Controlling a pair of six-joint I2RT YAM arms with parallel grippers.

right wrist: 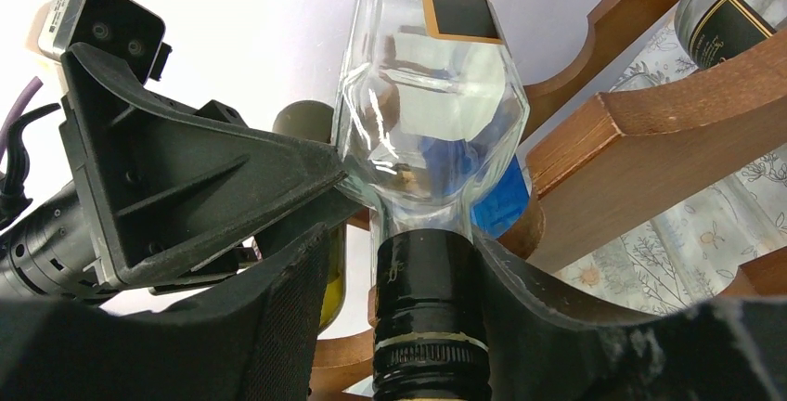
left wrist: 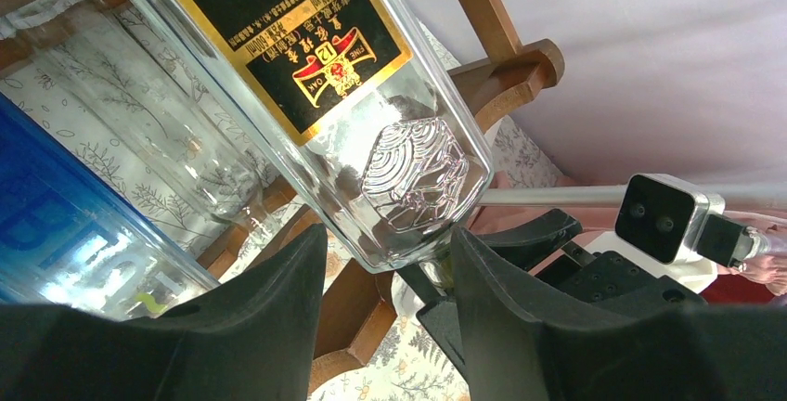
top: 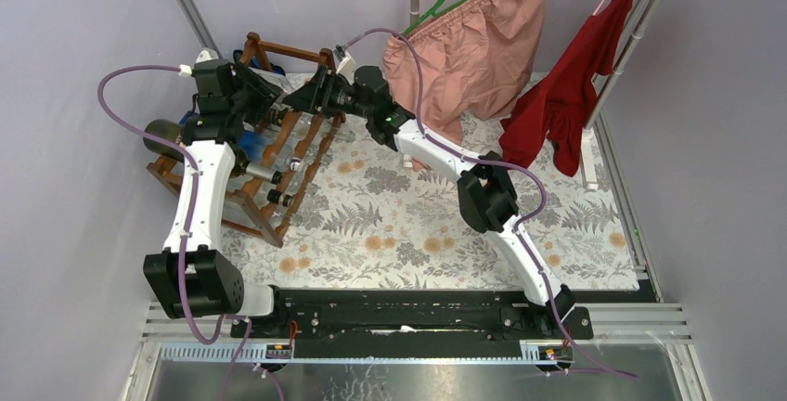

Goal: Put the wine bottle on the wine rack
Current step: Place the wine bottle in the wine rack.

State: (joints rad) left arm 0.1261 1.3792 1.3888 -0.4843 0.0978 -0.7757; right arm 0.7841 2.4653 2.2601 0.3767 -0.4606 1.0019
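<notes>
The wine bottle [left wrist: 306, 58] is clear glass with a black and gold label and a black cap [right wrist: 429, 308]. It lies across the reddish-brown wine rack [top: 274, 211] at the table's far left. My left gripper [left wrist: 390, 239] has its fingertips at the bottle's bottom end. My right gripper [right wrist: 399, 234] straddles the capped neck from the opposite side. Its right finger [right wrist: 557, 317] touches the cap and a slit of light shows beside the left finger [right wrist: 278, 327]. In the top view both grippers [top: 278, 109] [top: 311, 95] meet over the rack's upper tier.
A blue bottle [left wrist: 56, 225] and another clear bottle [left wrist: 158, 122] lie in lower tiers; a dark bottle [top: 162, 136] sticks out at the rack's left. A pink garment [top: 483, 48] and a red one [top: 571, 95] hang at the back right. A floral cloth [top: 445, 225] covers the table.
</notes>
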